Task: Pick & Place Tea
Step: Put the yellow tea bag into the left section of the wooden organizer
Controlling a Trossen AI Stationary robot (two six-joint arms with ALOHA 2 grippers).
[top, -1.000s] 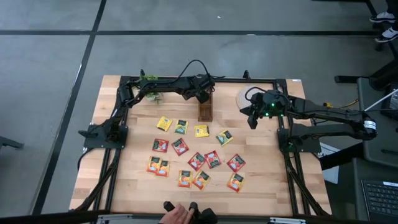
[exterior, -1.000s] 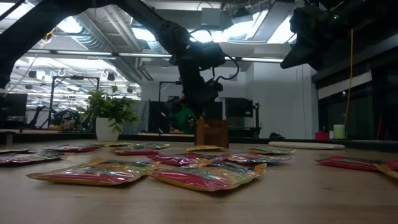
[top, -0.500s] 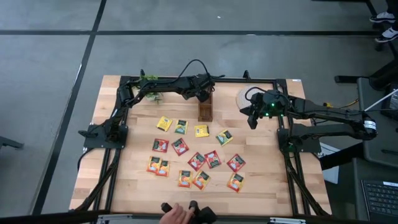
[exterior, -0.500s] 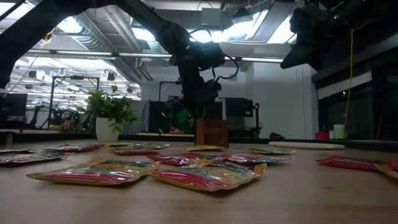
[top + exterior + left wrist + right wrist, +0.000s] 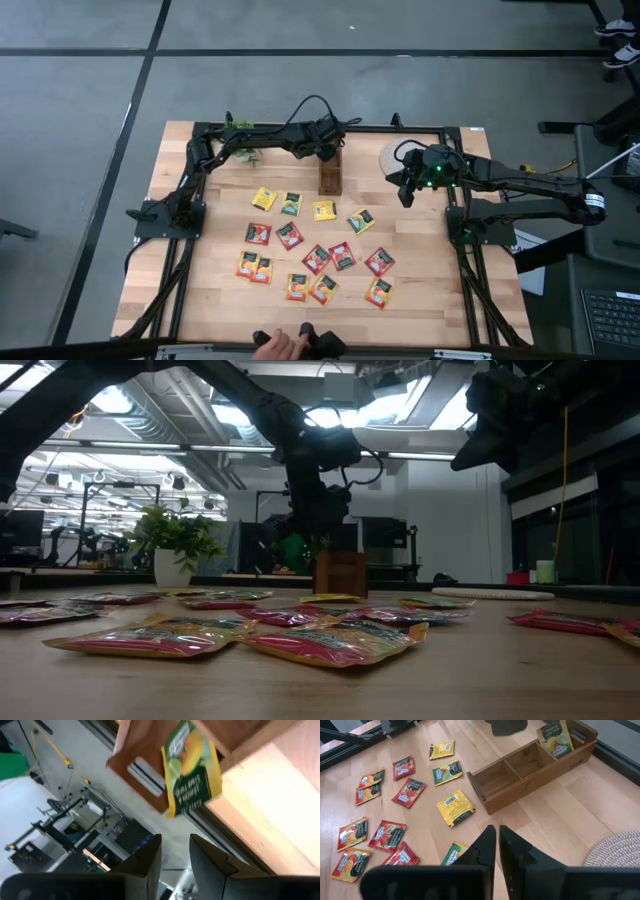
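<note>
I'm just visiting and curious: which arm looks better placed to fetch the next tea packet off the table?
Probably the right. The right gripper hangs free, shut, near the loose sachets, while the left gripper is open over the wooden box, where a yellow sachet stands in the end compartment.

The yellow tea sachet (image 5: 191,767) carries printed wording on its dark label, partly readable

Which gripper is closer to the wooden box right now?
Left. The left gripper hovers just past the far end of the wooden box, above a yellow sachet standing in its end compartment. The right gripper hangs off to the box's side, near the woven mat.
</note>
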